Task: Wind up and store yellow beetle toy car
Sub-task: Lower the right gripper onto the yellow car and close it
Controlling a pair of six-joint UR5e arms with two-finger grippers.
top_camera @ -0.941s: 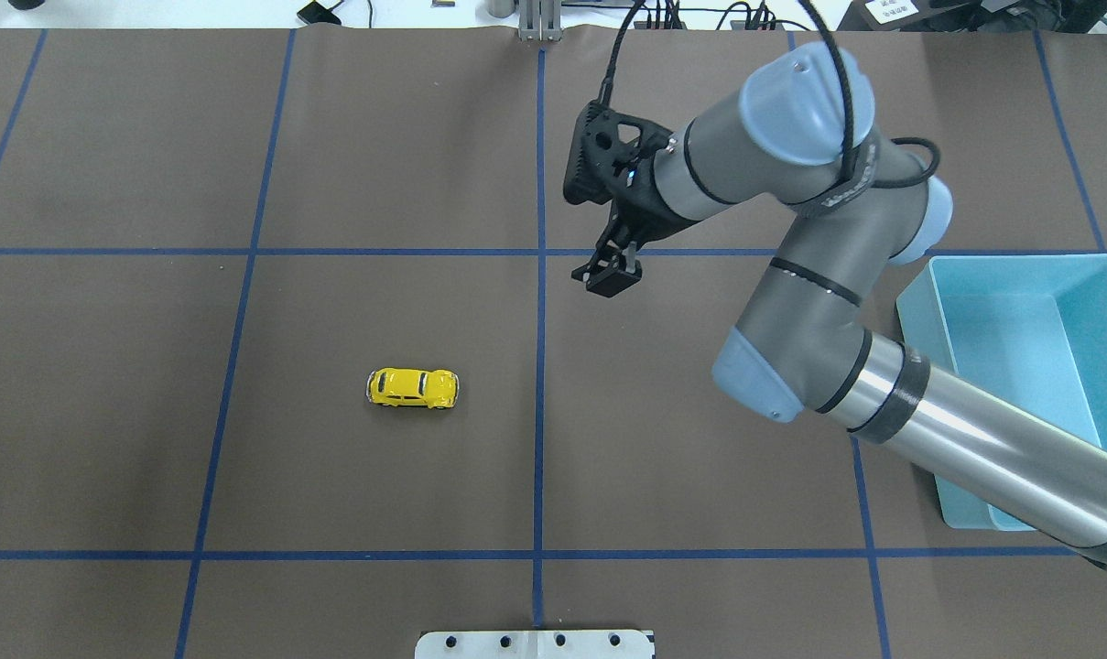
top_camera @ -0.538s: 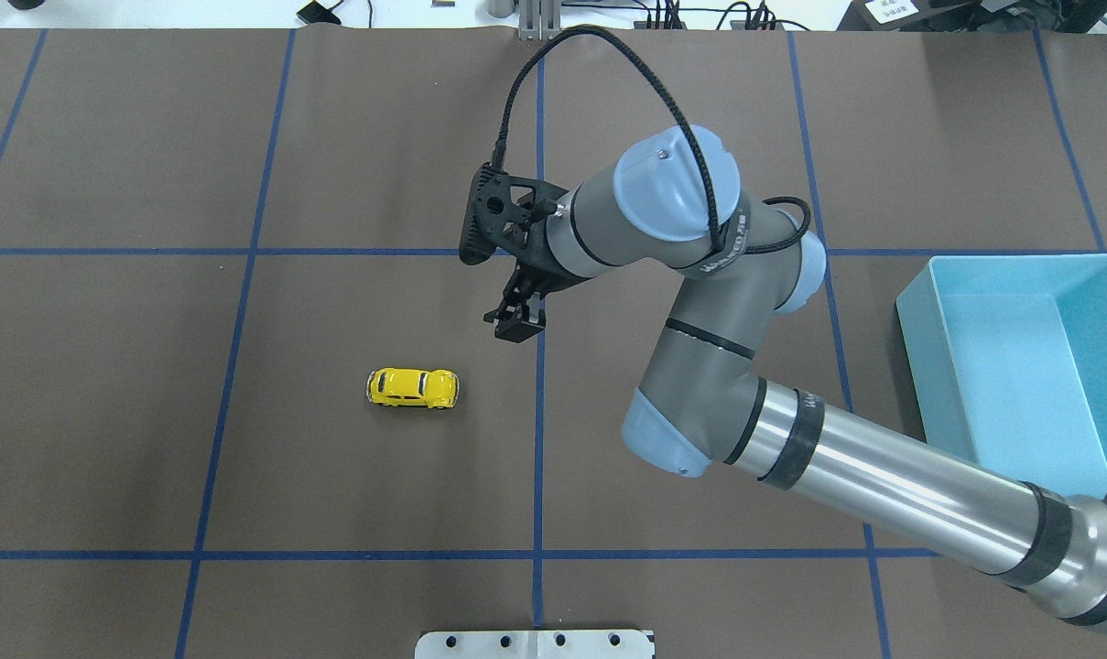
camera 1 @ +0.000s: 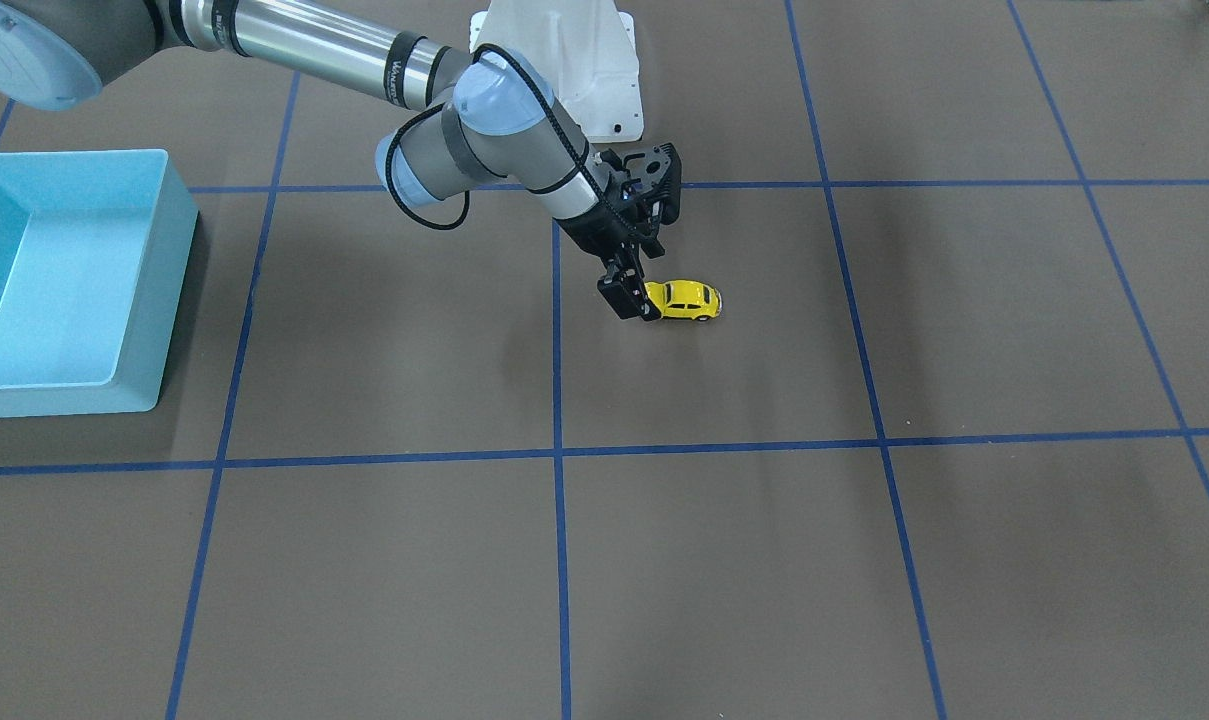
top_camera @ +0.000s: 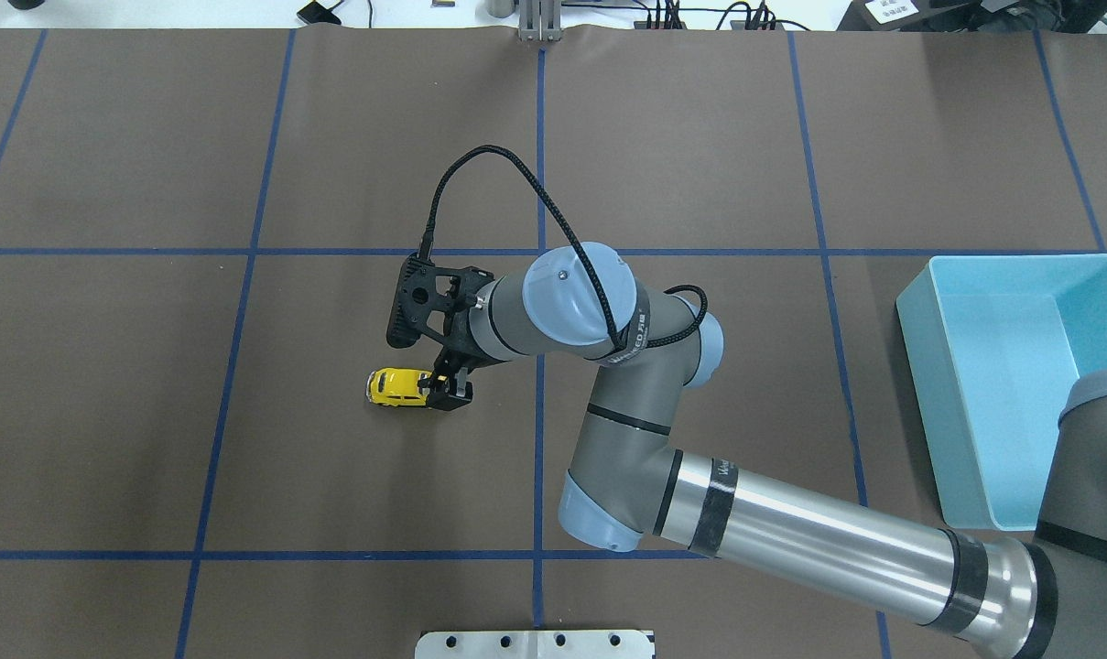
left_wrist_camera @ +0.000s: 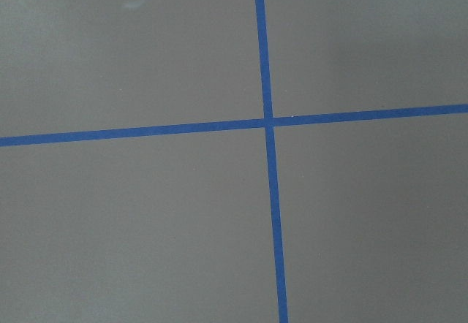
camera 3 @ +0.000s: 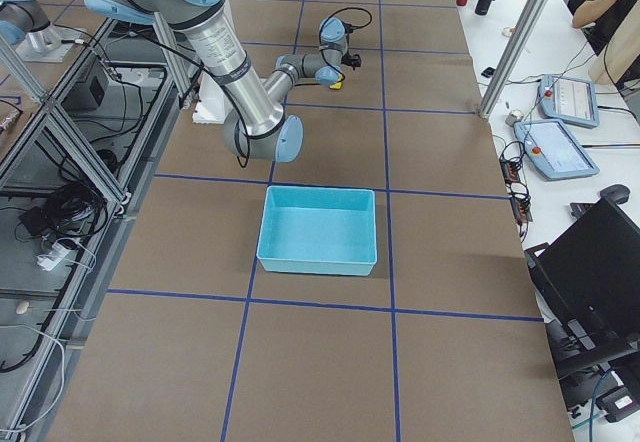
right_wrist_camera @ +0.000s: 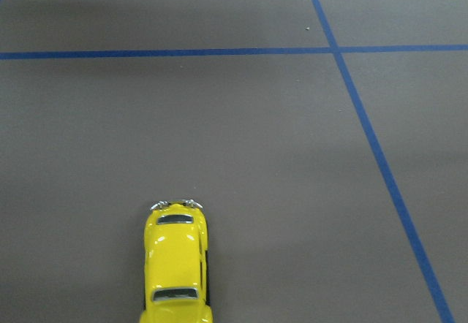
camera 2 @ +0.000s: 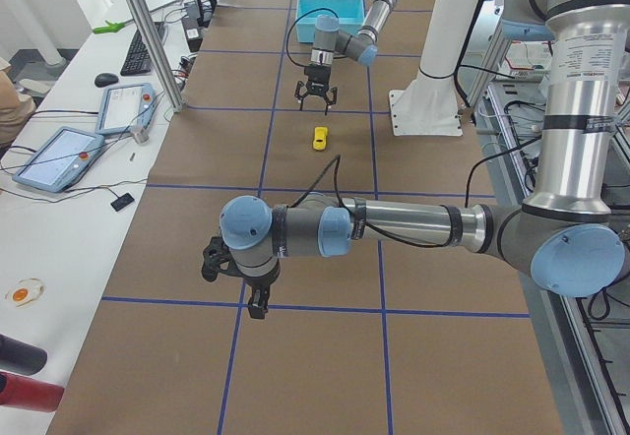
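Nearest you, the left gripper (camera 2: 256,303) hangs over the table (top_camera: 333,503); can't tell if it's wide or narrow. Farther along, the car (top_camera: 396,388) sits on its wheels. The right gripper (top_camera: 449,395) hovers at the car's 3 o'clock end, fingers spread, holding nothing. The bin (top_camera: 1002,366) is well off at 3 o'clock.

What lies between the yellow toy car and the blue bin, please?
Nothing rests there: only bare brown mat and blue tape lines, the front-facing view shows; the right gripper hovers at the car's end.
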